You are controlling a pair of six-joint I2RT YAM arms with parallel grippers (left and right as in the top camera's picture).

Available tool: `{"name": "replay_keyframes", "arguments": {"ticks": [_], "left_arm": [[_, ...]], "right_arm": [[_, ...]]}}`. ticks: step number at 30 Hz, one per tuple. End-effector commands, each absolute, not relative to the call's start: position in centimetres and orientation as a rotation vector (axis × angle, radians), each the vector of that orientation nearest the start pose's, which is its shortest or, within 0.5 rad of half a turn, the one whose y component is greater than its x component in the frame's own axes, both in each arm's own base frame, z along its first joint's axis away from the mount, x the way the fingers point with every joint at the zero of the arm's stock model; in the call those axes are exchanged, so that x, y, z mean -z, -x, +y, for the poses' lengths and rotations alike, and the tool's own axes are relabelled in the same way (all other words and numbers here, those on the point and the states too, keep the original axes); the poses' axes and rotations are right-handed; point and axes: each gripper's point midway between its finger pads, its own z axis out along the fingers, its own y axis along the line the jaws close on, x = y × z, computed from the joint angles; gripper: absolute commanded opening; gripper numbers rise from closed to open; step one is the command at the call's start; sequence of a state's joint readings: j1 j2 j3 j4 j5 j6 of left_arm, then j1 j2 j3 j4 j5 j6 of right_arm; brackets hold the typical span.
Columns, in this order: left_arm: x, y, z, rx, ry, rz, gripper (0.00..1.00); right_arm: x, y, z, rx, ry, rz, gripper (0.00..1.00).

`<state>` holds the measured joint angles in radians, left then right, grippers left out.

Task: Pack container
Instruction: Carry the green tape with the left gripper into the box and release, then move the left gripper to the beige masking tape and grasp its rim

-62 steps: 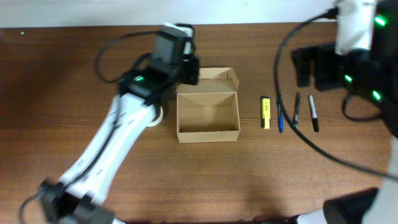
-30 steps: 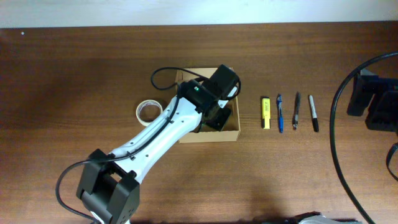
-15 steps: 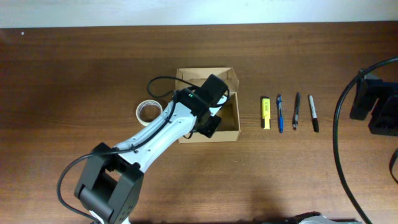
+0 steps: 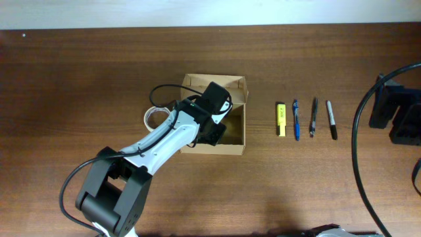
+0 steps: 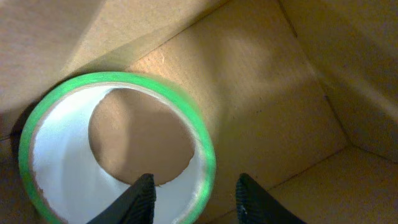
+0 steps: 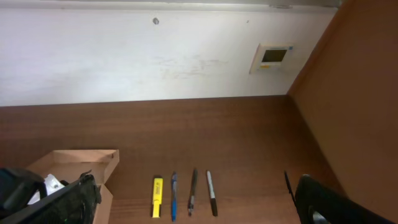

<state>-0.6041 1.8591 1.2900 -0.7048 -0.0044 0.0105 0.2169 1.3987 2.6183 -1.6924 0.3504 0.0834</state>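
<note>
Left gripper (image 5: 196, 204) is down inside the box (image 4: 235, 135), jaws apart and holding nothing. One finger (image 5: 142, 198) sits over the hole of a green-edged tape roll (image 5: 56, 168) and the other outside its rim, neither pressing the wall. That roll lies flat on the box floor, in a corner against two walls. From overhead the left arm reaches in from the box's near-left side, and its wrist hides the roll.

One box stands on the table (image 4: 79, 66), its flap (image 4: 217, 82) open on the far side. There are two rolls in all. The second roll (image 4: 150, 118), pale, lies just left of the box, partly under the arm's cable.

Four pens lie in a row right of the box, parallel and apart. Nearest the box is a yellow highlighter (image 4: 281, 120), then a blue pen (image 4: 296, 120), then a dark pen and a pale marker with a black cap.

Right gripper (image 6: 196, 199) hangs well right of the box, past the pens, jaws wide with nothing between them.
</note>
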Motion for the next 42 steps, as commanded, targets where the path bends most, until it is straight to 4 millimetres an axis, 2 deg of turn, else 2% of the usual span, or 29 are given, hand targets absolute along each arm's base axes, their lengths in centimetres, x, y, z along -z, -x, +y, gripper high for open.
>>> {"name": "replay_keyframes", "arguments": {"ticks": [1,4,6,8,9,10,11,12,14,16,18,20,22,24,25,26,27,29,32,34,37,42], "left_arm": [[-5.8,-33.8,-23.5,0.148,-0.874,2.694,0.46],[-7.3,-34.3,-24.0,0.157,-0.874,2.680,0.45],[-10.0,-34.7,-24.2,0.157,-0.869,2.655,0.38],[-14.6,-35.7,-24.0,0.121,-0.834,2.591,0.29],[-18.9,-36.6,-23.7,0.091,-0.796,2.516,0.29],[-21.8,-37.1,-23.3,0.068,-0.763,2.461,0.32],[-25.3,-37.5,-22.6,0.033,-0.716,2.396,0.47],[-29.0,-37.7,-21.7,-0.002,-0.663,2.328,0.56],[-33.5,-37.5,-19.9,-0.045,-0.588,2.248,0.65],[-36.5,-36.8,-17.3,-0.086,-0.501,2.210,0.70],[-37.4,-36.3,-14.1,-0.141,-0.372,2.229,0.71],[-36.7,-35.6,-10.4,-0.176,-0.223,2.306,0.71],[-35.0,-34.9,-7.1,-0.188,-0.084,2.410,0.71],[-33.1,-34.4,-5.1,-0.162,0.004,2.503,0.71],[-31.5,-34.2,-4.0,-0.136,0.056,2.561,0.71],[-28.8,-34.1,-2.6,-0.131,0.116,2.633,0.71],[-27.1,-34.1,-2.1,-0.135,0.137,2.665,0.71],[-23.3,-34.2,-2.3,-0.098,0.145,2.727,0.68],[-17.8,-34.1,-4.0,0.030,0.134,2.800,0.64],[-15.1,-33.9,-4.3,0.065,0.171,2.821,0.61],[-11.9,-33.6,-4.9,0.112,0.200,2.851,0.55],[-8.4,-33.7,-4.8,0.099,0.209,2.891,0.52]], "right_arm": [[-51.6,-21.7,-0.7,0.132,-0.072,2.020,0.99],[-51.5,-21.8,-0.7,0.134,-0.072,2.022,0.99],[-51.5,-21.8,-0.7,0.134,-0.072,2.023,0.99],[-51.5,-21.8,-0.7,0.135,-0.071,2.023,0.99],[-51.5,-21.8,-0.7,0.137,-0.069,2.023,0.99],[-51.5,-21.8,-0.7,0.137,-0.069,2.023,0.99],[-51.5,-21.9,-0.8,0.140,-0.070,2.024,0.99],[-51.5,-22.0,-0.8,0.146,-0.073,2.025,0.99],[-51.5,-21.9,-0.9,0.153,-0.078,2.024,0.99],[-51.5,-21.9,-1.1,0.160,-0.082,2.022,0.99],[-51.5,-21.9,-1.1,0.163,-0.084,2.022,0.99],[-51.5,-21.9,-1.1,0.163,-0.084,2.021,0.99],[-51.5,-21.9,-1.1,0.163,-0.084,2.021,0.99],[-51.5,-21.9,-1.1,0.162,-0.084,2.021,0.99],[-51.5,-21.9,-1.1,0.162,-0.084,2.021,0.99],[-51.5,-21.9,-1.1,0.162,-0.084,2.021,0.99],[-51.5,-21.9,-1.1,0.159,-0.082,2.022,0.99],[-51.5,-21.9,-1.0,0.158,-0.082,2.023,0.99],[-51.5,-21.9,-1.0,0.155,-0.080,2.023,0.99],[-51.5,-21.9,-1.0,0.155,-0.080,2.023,0.99],[-51.5,-22.0,-0.8,0.142,-0.072,2.025,0.99],[-51.5,-22.0,-0.7,0.136,-0.068,2.026,0.99]]}}
